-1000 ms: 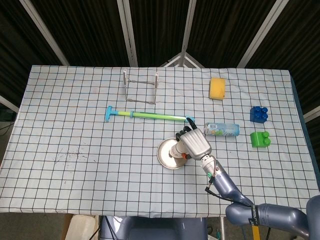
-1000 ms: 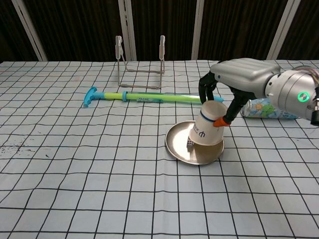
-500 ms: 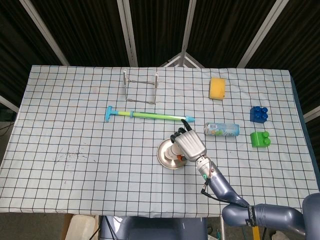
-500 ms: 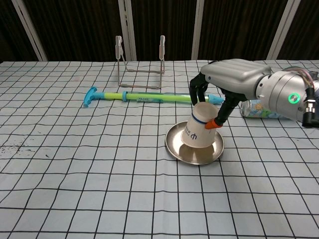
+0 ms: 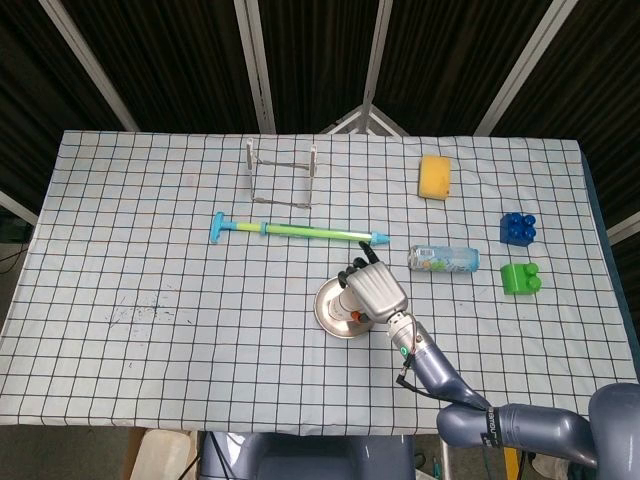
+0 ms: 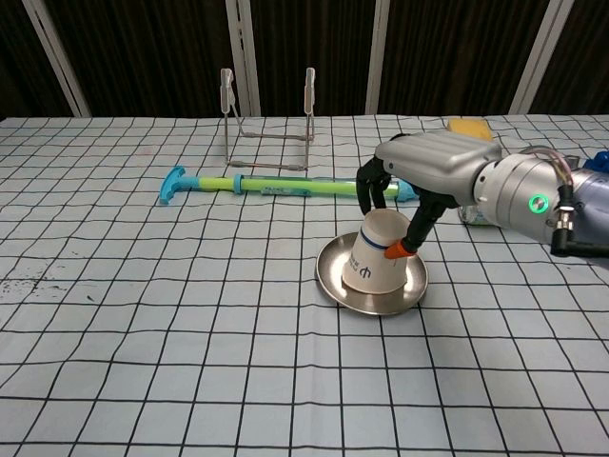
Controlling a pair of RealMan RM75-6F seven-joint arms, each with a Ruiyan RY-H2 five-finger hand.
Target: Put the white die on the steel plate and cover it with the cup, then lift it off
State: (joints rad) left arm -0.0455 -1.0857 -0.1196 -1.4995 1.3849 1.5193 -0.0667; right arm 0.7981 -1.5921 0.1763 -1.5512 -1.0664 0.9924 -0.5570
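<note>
- A checked tablecloth (image 6: 143, 381) covers the table, seen from the robot's head and chest cameras.
- Far to the left of the hand and further back, a green stick with a blue T-shaped end (image 6: 173, 184) lies flat, its other end reaching just behind the hand.
- Behind that stick stands a wire rack (image 6: 268, 119), well apart from the hand.
- Directly under the hand sits the steel plate (image 6: 335, 286), round and shallow.
- An upside-down white paper cup (image 6: 377, 264) rests on the plate, leaning a little to the right, its closed base uppermost.
- The right hand (image 6: 411, 181) grasps the cup from above, dark fingers (image 6: 367, 189) down the far side and an orange-tipped finger against the near side.
- The white die cannot be seen in either view; whether it lies beneath the cup cannot be told.
- Just right of the hand a clear plastic bottle (image 5: 443, 259) lies on its side.
- Behind and to the right lies a yellow sponge (image 5: 434, 176).
- Furthest right are a blue block (image 5: 517, 228) and, nearer the robot, a green block (image 5: 519, 278).
- The left hand appears in neither view.
</note>
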